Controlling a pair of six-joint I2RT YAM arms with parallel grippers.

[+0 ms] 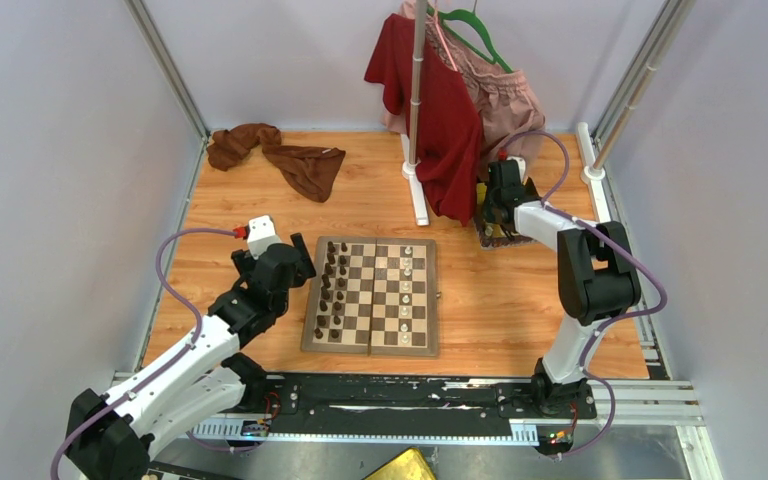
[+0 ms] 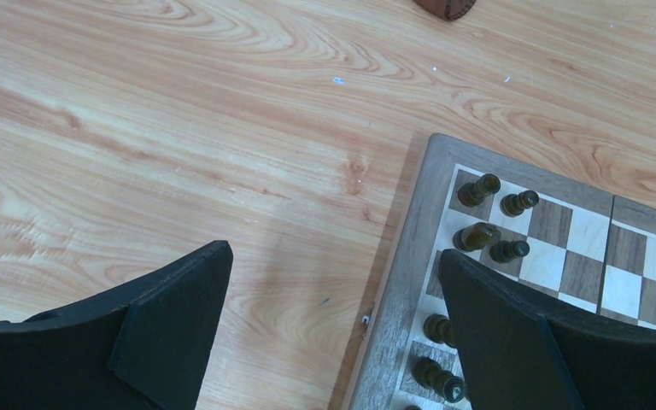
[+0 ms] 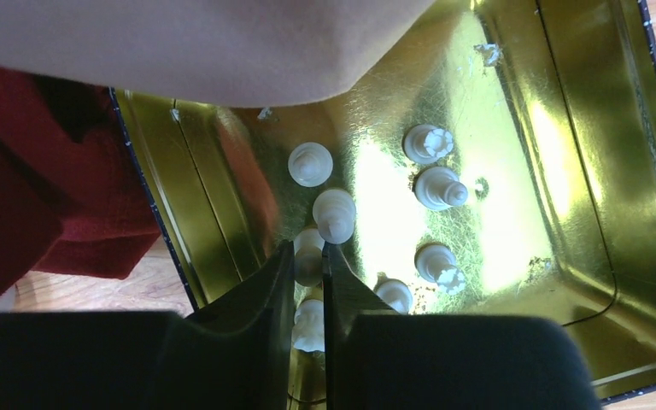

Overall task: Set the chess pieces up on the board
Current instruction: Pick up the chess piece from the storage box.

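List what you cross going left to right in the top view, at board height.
left gripper → dark brown chess pieces → cream-white chess pieces → right arm. Both sets of pieces stand on the board.

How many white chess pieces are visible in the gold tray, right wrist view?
8 white pieces: two left of centre, three on the right, one beside the right gripper, two in its gap. More may be hidden beneath.
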